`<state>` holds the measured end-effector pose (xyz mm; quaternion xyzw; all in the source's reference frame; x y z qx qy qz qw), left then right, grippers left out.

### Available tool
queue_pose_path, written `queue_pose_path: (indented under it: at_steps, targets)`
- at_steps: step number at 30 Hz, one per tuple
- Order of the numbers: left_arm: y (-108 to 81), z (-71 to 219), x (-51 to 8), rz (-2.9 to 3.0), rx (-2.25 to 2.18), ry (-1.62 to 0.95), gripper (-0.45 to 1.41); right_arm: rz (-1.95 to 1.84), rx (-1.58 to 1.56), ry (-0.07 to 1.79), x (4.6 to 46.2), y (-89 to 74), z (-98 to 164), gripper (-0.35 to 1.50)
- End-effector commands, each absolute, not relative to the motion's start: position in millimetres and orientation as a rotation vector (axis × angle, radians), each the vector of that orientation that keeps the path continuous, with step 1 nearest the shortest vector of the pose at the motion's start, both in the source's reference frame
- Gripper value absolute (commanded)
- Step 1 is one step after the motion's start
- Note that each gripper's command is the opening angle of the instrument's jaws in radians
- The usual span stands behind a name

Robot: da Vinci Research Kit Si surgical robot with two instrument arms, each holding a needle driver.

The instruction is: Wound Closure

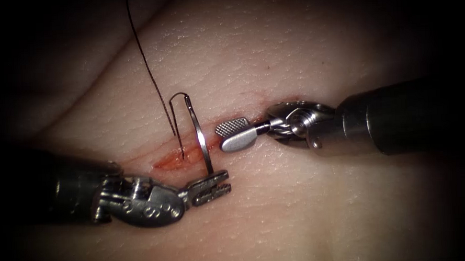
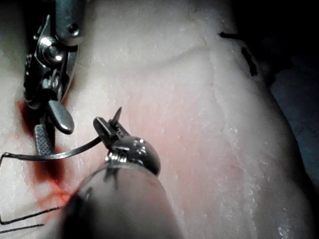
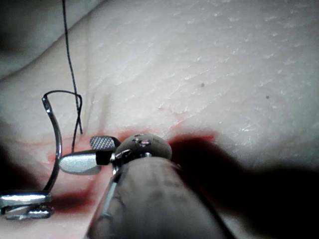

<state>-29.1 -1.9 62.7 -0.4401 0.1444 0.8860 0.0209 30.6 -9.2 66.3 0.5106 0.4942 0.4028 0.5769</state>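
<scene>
Clearly, left pincer point(image 1: 214, 187) grips curved steel needle point(image 1: 201, 142) near its tip.

Lit hard from above and in front, brightest across the middle of the tissue point(image 1: 292, 49), falling off to a black surround point(image 1: 463, 10) on all sides of the endoscope view. No telling walls, floor or furniture in that dark. Seen from the left wrist, past the tissue's far edge: a dim grey-blue surface point(image 2: 299, 114), too murky to name. Seen from the right wrist, beyond the tissue's rim: a plain grey backdrop point(image 3: 25, 35), and a broad dark shadow point(image 3: 259, 169) lying over the lit skin.
</scene>
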Motion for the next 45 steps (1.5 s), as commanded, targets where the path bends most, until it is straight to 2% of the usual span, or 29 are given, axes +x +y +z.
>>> queue_pose_path:
  at_steps: [1,16,28,31,32,33,34,35,42,43,44,45]
  targets:
    - [-2.5,63.3,-29.6,2.750,-1.359,0.437,-0.45,0.944,1.198,1.156,31.5,-9.3,66.4,1.08]
    - [-2.8,63.7,-30.1,2.792,-1.335,0.470,-0.45,0.948,1.203,1.136,34.0,-9.1,65.2,1.08]
    - [-3.0,63.6,-30.2,2.795,-1.342,0.460,-0.45,0.951,1.186,1.111,35.7,-9.3,65.1,0.96]
    - [-3.0,63.5,-30.3,2.795,-1.342,0.460,-0.45,0.951,1.185,1.108,35.7,-9.2,65.1,0.76]
    - [-3.0,63.5,-30.3,2.795,-1.342,0.460,-0.45,0.951,1.185,1.108,35.7,-9.2,65.1,0.76]
    - [-3.0,63.4,-30.2,2.794,-1.346,0.458,-0.45,0.950,1.185,1.105,35.5,-9.1,65.2,0.47]
    - [-3.0,63.4,-30.2,2.794,-1.345,0.458,-0.45,0.947,1.188,1.102,35.4,-9.0,65.2,-0.11]
    - [-3.1,63.3,-30.3,2.794,-1.345,0.457,-0.45,0.945,1.187,1.081,35.1,-9.0,65.3,-0.35]
    - [-2.9,62.8,-30.3,2.796,-1.349,0.455,-0.45,0.921,1.121,1.081,34.5,-8.3,65.9,-0.35]
    - [-2.8,62.8,-30.3,2.796,-1.349,0.455,-0.33,0.910,1.109,1.091,34.5,-8.2,66.0,-0.35]
    - [-2.8,62.8,-30.4,2.800,-1.349,0.460,0.17,0.898,1.093,1.109,34.4,-8.1,66.0,-0.35]
    - [-2.9,62.7,-30.4,2.766,-1.348,0.425,0.88,0.873,1.064,1.135,34.4,-7.9,66.2,-0.35]
